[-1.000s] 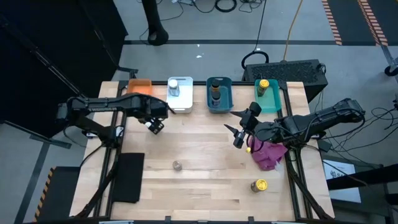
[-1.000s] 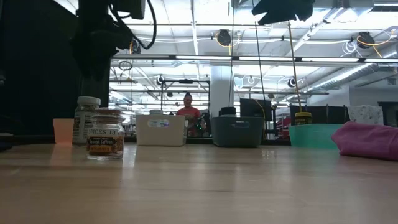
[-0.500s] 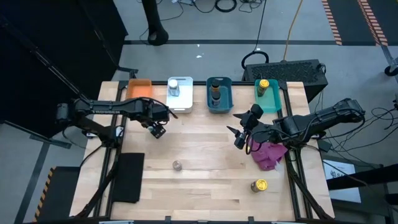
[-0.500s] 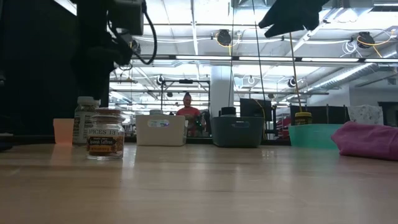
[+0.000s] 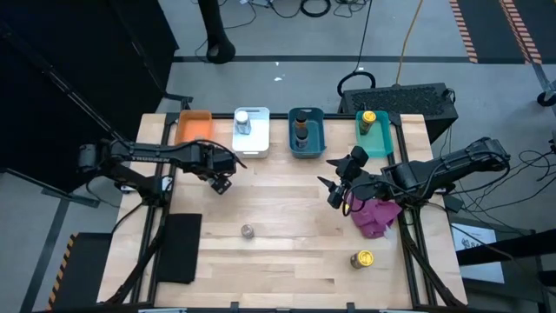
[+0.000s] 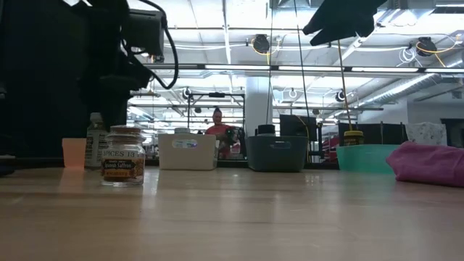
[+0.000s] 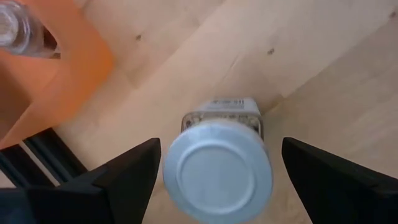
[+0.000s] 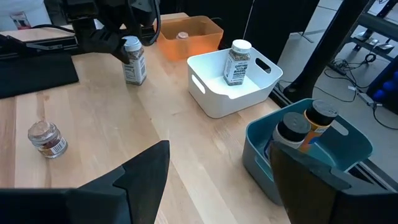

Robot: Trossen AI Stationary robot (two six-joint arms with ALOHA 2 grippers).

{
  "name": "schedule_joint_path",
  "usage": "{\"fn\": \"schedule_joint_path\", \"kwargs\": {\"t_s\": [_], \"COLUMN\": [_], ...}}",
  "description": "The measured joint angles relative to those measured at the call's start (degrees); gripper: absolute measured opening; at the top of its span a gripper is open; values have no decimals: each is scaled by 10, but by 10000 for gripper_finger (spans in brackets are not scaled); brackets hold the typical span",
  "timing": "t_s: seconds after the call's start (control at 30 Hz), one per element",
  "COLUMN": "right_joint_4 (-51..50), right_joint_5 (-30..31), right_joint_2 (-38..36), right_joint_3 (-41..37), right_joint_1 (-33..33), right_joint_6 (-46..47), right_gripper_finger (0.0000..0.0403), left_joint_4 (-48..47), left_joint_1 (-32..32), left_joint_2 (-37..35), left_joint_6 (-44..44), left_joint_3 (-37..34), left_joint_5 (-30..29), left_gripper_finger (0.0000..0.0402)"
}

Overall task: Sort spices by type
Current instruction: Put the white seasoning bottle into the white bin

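A spice jar with a pale grey lid [image 7: 217, 171] stands upright on the table near the orange bin [image 5: 195, 124]. It also shows in the right wrist view [image 8: 134, 60]. My left gripper [image 5: 221, 180] is open above it, one finger on either side of the lid, and a narrow gap shows on each side. My right gripper [image 5: 333, 189] hangs open over the table's middle right and holds nothing. A short jar of brown spice [image 5: 248, 230] and a yellow-lidded jar [image 5: 361, 259] stand loose nearer the near edge.
Along the far edge stand the orange bin, a white bin [image 5: 259, 142] with one jar, a blue bin [image 5: 307, 148] with two jars and a teal bin [image 5: 380, 143] with a yellow-lidded jar. A magenta cloth [image 5: 373, 216] lies under the right arm. A black mat [image 5: 178, 248] lies near left.
My left gripper has come down over the pale-lidded jar and shifted slightly toward the near edge, staying open. The jar has stayed standing where it was.
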Motion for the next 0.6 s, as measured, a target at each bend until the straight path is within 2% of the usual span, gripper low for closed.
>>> {"fn": "schedule_joint_path", "kwargs": {"t_s": [0.13,0.37,0.6], "right_joint_4": [0,0,-1], "right_joint_5": [0,0,0], "right_joint_2": [0,0,0], "right_joint_3": [0,0,0], "right_joint_1": [0,0,0], "right_joint_6": [0,0,3], "right_gripper_finger": [256,256,256], "left_joint_4": [12,17,6], "left_joint_1": [-4,-4,-11], "left_joint_2": [0,-1,0], "left_joint_6": [-2,-5,-17], "left_joint_3": [-5,-4,2], "left_joint_5": [-7,3,13], "left_gripper_finger": [315,212,210]}}
